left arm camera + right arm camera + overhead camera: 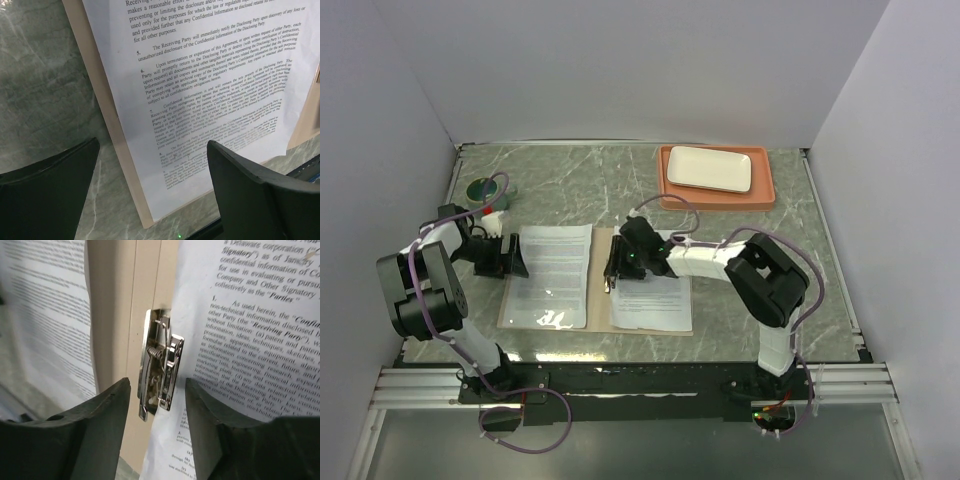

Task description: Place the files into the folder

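Left tool (506, 256), top view: at the left edge of the open folder (601, 312), mid-frame on the green marbled bench (570, 180). Right tool (614, 270) is over the crease. The files (550, 275) lie one on each half. White walls (620, 70) enclose the bench.

Left wrist view: fingers (50, 185) wide apart, holding nothing, straddling the folder edge. Legible: "The Receiving Party will immediately notify the Disclosing Party".

Right wrist view shows a metal clip (159, 371) between parted, empty fingers (100, 430). Legible: "a Delaware corporation".
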`<state>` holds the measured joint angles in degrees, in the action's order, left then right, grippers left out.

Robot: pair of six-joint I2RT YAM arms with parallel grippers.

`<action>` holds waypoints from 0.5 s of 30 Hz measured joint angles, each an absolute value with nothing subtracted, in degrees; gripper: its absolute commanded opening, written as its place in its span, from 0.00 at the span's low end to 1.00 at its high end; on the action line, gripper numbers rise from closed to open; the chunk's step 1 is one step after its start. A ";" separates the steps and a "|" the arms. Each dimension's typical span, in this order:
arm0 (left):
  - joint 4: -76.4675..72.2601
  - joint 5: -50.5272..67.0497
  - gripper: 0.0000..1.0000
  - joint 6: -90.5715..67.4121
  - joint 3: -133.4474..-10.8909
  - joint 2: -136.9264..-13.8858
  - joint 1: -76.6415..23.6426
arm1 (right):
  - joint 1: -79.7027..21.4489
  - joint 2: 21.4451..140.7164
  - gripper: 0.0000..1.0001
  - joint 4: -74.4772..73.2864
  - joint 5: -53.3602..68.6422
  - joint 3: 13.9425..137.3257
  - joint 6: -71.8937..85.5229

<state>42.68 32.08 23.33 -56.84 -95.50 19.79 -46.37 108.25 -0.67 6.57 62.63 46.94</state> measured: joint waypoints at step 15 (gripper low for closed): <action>42.89 34.89 0.96 25.54 -56.93 -96.36 19.84 | -50.87 115.87 0.56 -27.38 -3.38 81.54 43.18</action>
